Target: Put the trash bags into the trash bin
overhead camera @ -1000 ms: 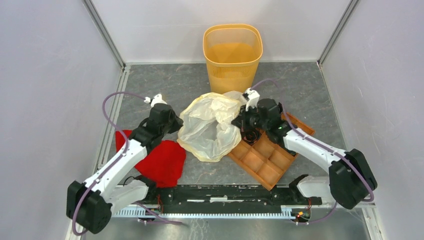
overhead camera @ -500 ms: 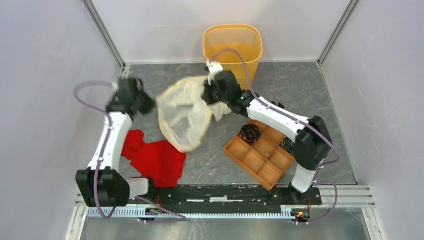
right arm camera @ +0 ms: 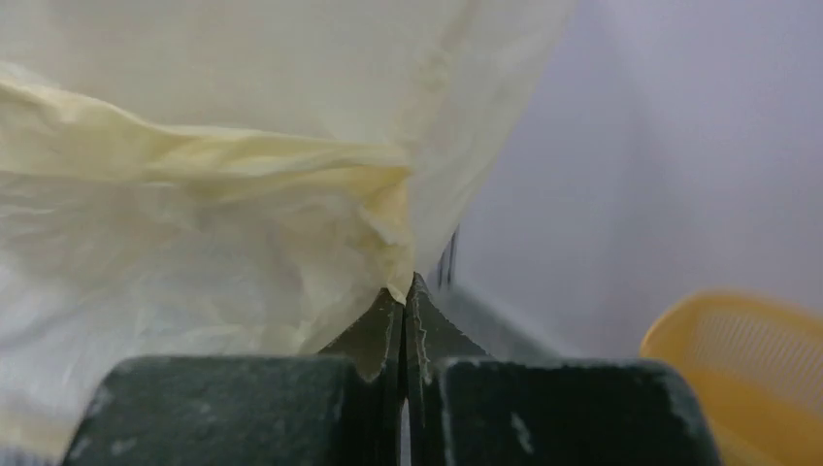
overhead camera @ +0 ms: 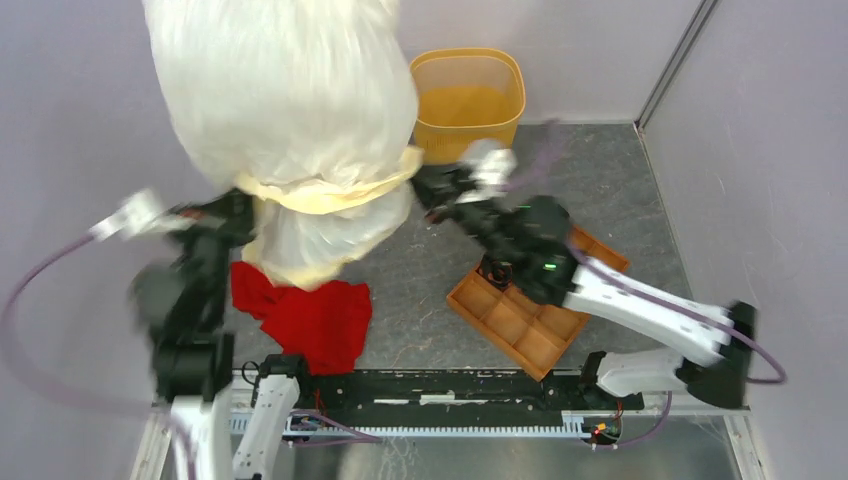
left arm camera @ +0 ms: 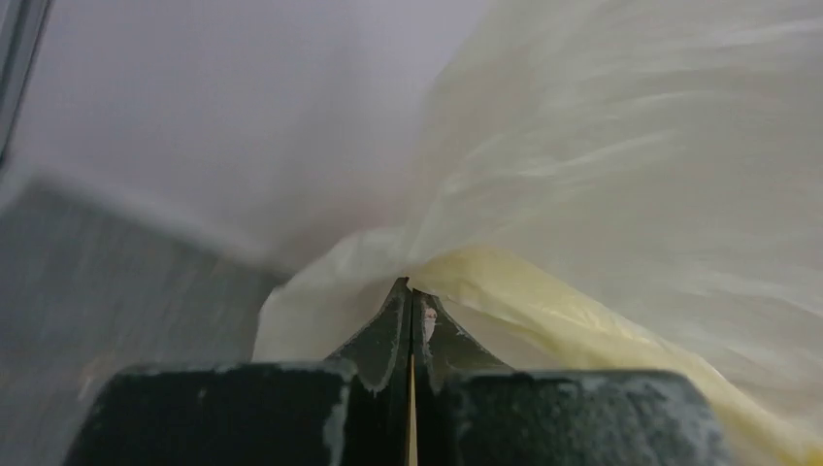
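Observation:
The cream-white trash bag point(overhead camera: 285, 90) billows high, filling the upper left of the top view; its yellowish rim point(overhead camera: 330, 195) stretches between both grippers. My left gripper point(overhead camera: 243, 205) is shut on the rim's left end, seen pinched in the left wrist view point(left arm camera: 411, 288). My right gripper point(overhead camera: 420, 180) is shut on the rim's right end, seen in the right wrist view point(right arm camera: 405, 287). The orange-yellow trash bin point(overhead camera: 470, 100) stands upright at the back, behind and right of the bag; it also shows in the right wrist view point(right arm camera: 747, 369).
A red cloth point(overhead camera: 310, 315) lies on the floor under the bag, near the left arm. An orange-brown compartment tray point(overhead camera: 525, 320) with black items lies under the right arm. Pale lilac-white walls close in left, right and back.
Both grippers swung up and toward the camera with the bag's rim. The bag has ballooned upward full of air. The left arm is blurred with motion.

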Tool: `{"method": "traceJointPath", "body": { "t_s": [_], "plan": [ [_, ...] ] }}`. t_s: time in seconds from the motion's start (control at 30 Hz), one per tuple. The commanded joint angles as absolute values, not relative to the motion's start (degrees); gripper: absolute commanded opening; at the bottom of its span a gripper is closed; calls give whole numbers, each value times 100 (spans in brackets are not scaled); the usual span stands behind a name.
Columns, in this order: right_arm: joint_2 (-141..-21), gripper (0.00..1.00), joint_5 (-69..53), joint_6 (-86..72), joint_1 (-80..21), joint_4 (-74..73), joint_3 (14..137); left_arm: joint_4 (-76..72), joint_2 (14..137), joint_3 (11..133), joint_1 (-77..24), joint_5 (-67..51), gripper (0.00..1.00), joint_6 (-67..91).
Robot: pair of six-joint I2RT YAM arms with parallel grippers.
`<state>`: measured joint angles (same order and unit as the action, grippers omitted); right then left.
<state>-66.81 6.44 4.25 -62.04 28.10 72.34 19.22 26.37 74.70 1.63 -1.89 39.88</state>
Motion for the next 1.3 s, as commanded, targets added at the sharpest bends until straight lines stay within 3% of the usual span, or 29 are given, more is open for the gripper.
{"method": "traceJointPath", "body": {
  "t_s": [0.0, 0.07, 0.17, 0.37, 0.47, 0.6, 0.7, 0.83, 0.97, 1.1, 1.27],
  "plan": [
    [-8487, 0, 1028, 19, -6025, 1698, 5921, 4229, 3860, 4851, 175, 212, 2, 3931],
    [-8665, 1, 972, -291, -6021, 1768, 5463, 4135, 3466, 4316, 176, 100, 2, 4107],
    [-8695, 0, 991, -573, -5961, 1482, 5630, 3681, 3118, 4589, 176, -212, 2, 4170],
    [-8656, 1, 1198, 314, -5975, -357, 8843, 2973, 4120, 7674, 176, -1282, 2, 3819],
    [-8334, 1, 936, 537, -6134, -595, 9759, 2006, 4035, 8777, 176, -2010, 2, 3881],
    [-7242, 1, 219, 467, -6238, 710, 8513, 1828, 3581, 8978, 176, -1821, 2, 3894],
    [-6831, 0, 436, 401, -6202, 1538, 7068, 2168, 3311, 7873, 163, -1329, 2, 3948],
    [-7379, 0, 511, -439, -5673, 1342, 5808, 4047, 3238, 6151, 143, 552, 2, 4459],
    [-7787, 0, -395, -945, -5188, 1171, 4962, 4751, 3586, 5620, 149, 377, 2, 4700],
    [-7488, 0, -351, -616, -5161, 466, 5613, 4555, 3418, 6636, 149, 808, 2, 4785],
    [-6925, 1, -661, -588, -5332, 300, 6694, 3176, 3215, 7956, 150, -28, 2, 4462]
  ]
}}
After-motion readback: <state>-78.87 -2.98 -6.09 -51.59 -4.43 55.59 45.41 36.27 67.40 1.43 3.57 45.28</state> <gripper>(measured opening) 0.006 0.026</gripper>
